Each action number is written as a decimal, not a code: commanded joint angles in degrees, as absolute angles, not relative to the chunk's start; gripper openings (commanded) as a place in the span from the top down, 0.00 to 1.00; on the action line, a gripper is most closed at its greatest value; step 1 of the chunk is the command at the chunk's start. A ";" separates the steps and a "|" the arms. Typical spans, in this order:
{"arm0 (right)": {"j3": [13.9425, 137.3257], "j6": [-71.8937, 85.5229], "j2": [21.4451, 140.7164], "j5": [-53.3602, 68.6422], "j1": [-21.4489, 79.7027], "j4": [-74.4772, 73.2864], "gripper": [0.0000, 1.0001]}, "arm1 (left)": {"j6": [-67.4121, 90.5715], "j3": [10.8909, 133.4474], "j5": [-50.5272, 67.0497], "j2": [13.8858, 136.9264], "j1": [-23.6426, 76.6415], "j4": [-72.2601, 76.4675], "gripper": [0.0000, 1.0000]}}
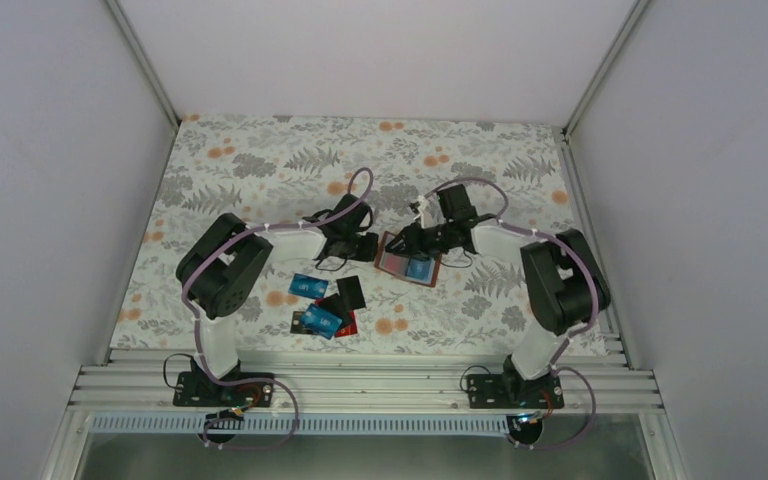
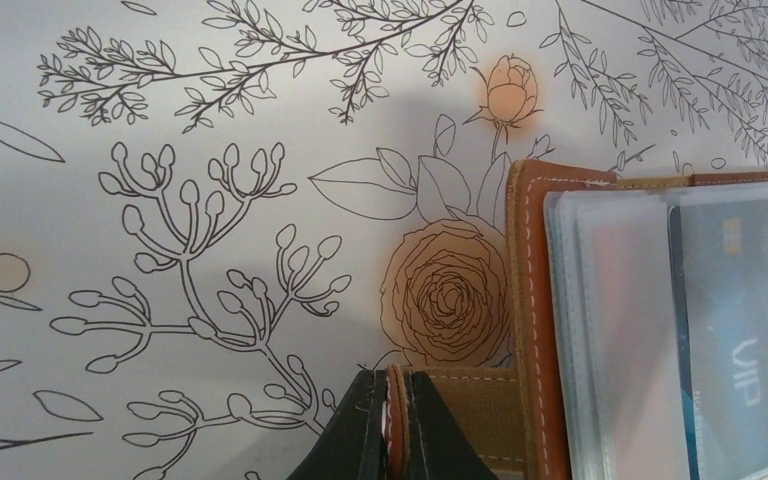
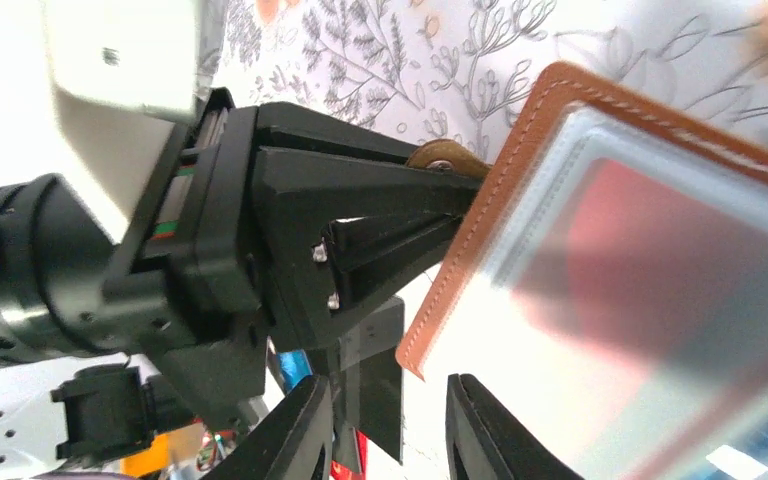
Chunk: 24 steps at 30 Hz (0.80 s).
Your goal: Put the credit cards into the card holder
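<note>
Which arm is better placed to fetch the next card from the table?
Right, probably. The left tool is clamped on the card holder by its strap, while the right tool hangs open and empty by it. The loose credit cards lie nearer the left base, though.

The worktop [image 1: 260,160] has a pale surface printed with grey leaves and orange flowers. A brown card holder [image 1: 407,266] lies open near its middle. Left of it, nearer the front edge, loose cards cluster: a blue card [image 1: 307,286], a black card [image 1: 351,291], a second blue card [image 1: 318,321] and a red card [image 1: 352,324] partly under its neighbours.
</note>
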<state>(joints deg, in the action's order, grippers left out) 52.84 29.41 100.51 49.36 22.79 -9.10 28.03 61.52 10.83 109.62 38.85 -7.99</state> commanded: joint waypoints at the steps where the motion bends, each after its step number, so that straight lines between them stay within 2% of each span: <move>1: 53.55 24.80 90.42 36.96 20.06 -18.97 0.64 | 30.10 59.91 9.68 110.45 39.29 -9.05 0.98; 4: 51.27 24.64 86.70 25.43 17.47 -24.63 0.56 | 29.80 59.99 8.47 110.78 39.29 -10.04 0.98; 6: 49.15 25.53 85.02 22.38 15.58 -26.50 0.49 | 29.71 60.02 8.44 110.89 39.28 -10.15 0.98; 12: 42.58 29.18 83.76 24.64 14.41 -25.24 0.34 | 29.85 60.09 8.54 110.87 39.71 -10.27 0.98; 24: 39.58 30.12 90.89 32.07 14.50 -17.11 0.32 | 29.88 60.73 7.94 111.19 41.04 -11.16 0.98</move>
